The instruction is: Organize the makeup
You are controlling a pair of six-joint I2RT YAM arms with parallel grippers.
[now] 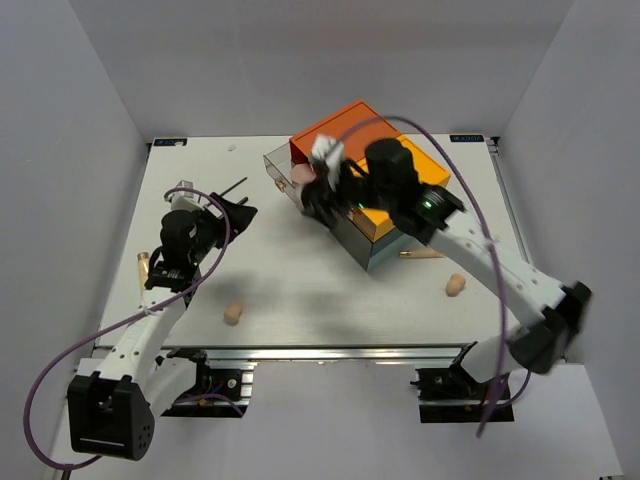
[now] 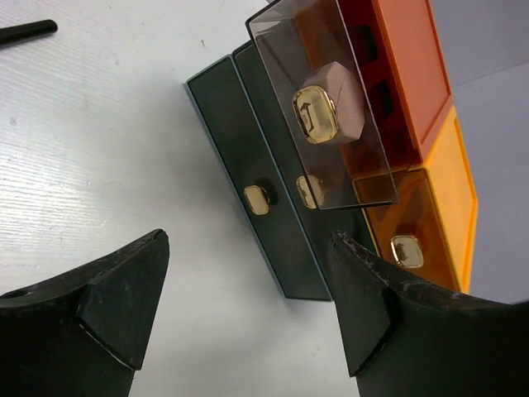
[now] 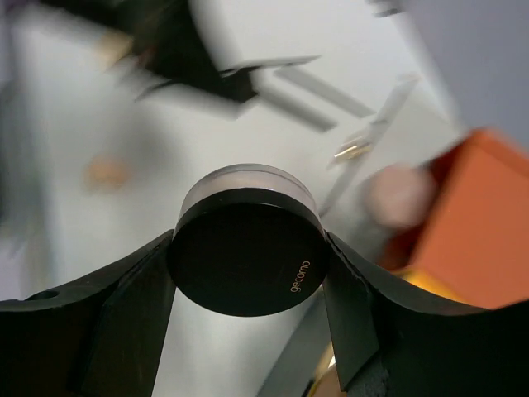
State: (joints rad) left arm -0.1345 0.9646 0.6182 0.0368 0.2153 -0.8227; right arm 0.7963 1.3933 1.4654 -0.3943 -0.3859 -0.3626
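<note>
My right gripper (image 3: pixel 250 241) is shut on the round black compact (image 3: pixel 248 256) and holds it in the air beside the drawer box (image 1: pixel 385 190); in the top view this gripper (image 1: pixel 318 190) hovers next to the pulled-out clear drawer (image 1: pixel 283 163). A pink puff (image 2: pixel 343 103) lies in that drawer. My left gripper (image 2: pixel 248 240) is open and empty over bare table, left of the box (image 2: pixel 273 198). A black brush (image 2: pixel 25 31) lies beyond it. Beige sponges (image 1: pixel 233 314) (image 1: pixel 456 285) and a beige gold-tipped tube (image 1: pixel 142 266) lie on the table.
The drawer box has dark lower drawers with gold knobs (image 2: pixel 257 199) and orange and yellow upper parts (image 2: pixel 413 50). A thin gold-tipped stick (image 1: pixel 420 254) lies against its near side. White walls enclose the table (image 1: pixel 300 280) on three sides.
</note>
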